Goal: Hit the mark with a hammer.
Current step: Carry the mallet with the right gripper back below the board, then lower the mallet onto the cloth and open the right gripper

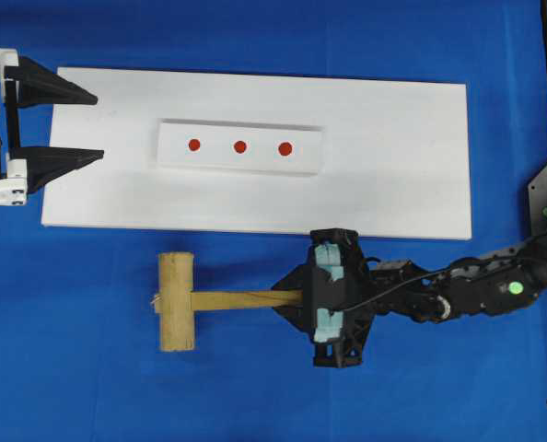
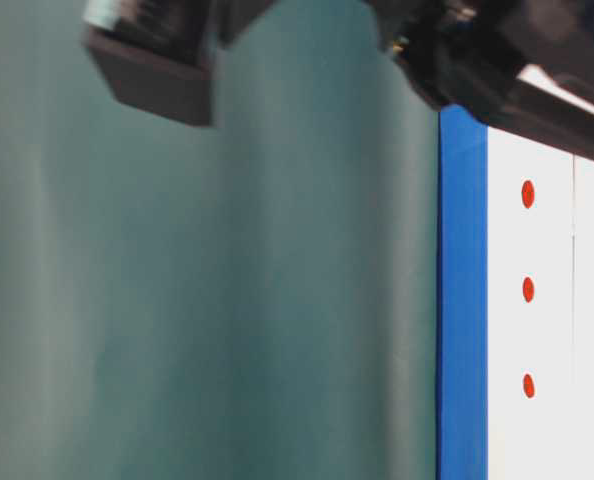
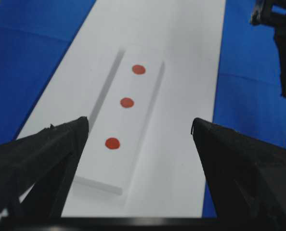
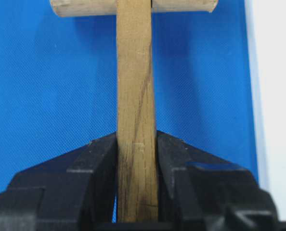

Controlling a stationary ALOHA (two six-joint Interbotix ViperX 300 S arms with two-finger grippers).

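a: right gripper first. jaw state?

b: clenched on the hammer. in the right wrist view both black fingers press the flat sides of the wooden handle, near its free end.

a: and the left gripper?

b: released, jaws spread wide, nothing between them. it hovers at the left end of the white board, tips pointing along it.

a: where does the hammer sit?

b: over the blue cloth, just in front of the board's near edge. handle runs level, parallel to that edge; the thick cylindrical head is at the far left of it, crosswise. cannot tell whether the head touches the cloth.

a: the marks?

b: three red dots in a row on a raised white strip at the middle of the board. hammer head is well apart from them, off the board.

a: table-level view?

b: mostly blurred green backdrop, dark arm parts along the top; dots show at right.
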